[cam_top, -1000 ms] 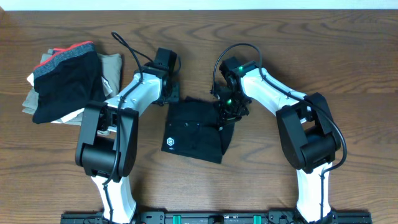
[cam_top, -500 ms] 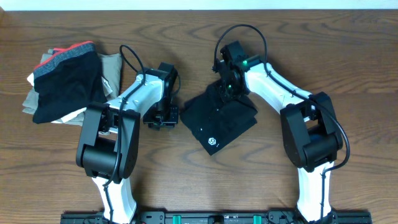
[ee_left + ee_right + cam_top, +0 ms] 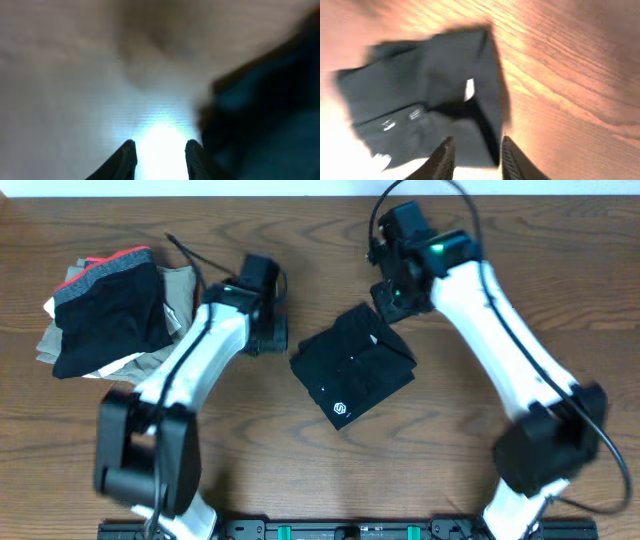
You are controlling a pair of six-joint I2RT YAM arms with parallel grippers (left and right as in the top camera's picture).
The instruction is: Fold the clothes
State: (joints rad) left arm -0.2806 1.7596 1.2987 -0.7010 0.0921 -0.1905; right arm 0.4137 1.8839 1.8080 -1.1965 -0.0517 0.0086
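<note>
one long plain black soft-fabric garment (image 3: 362, 365) lies near the middle of a brown wooden table (image 3: 590, 270), folded into a compact, roughly square packet turned like a diamond. its small white hexagon logo (image 3: 341, 412) faces up near the corner closest to the robot's base.

the left gripper (image 3: 268, 336) is just beside the packet's left corner, over bare wood. the left wrist view is heavily blurred. in it the two fingers (image 3: 127, 156) stand a modest way apart with only bright table between them, gripping nothing, and the garment (image 3: 265, 120) is a dark mass on the right.

the right gripper (image 3: 392, 298) is at the packet's far corner. in the right wrist view its fingers (image 3: 445, 159) are likewise parted and hold nothing. the garment (image 3: 430, 95) lies flat on the wood below and beyond them, with a few small white marks on it. whether the tips touch the cloth cannot be told.

at the far left of the table, well apart from the packet, a black piece with grey-and-red band (image 3: 110, 310) lies on top of a khaki-beige folded garment (image 3: 182, 285).
</note>
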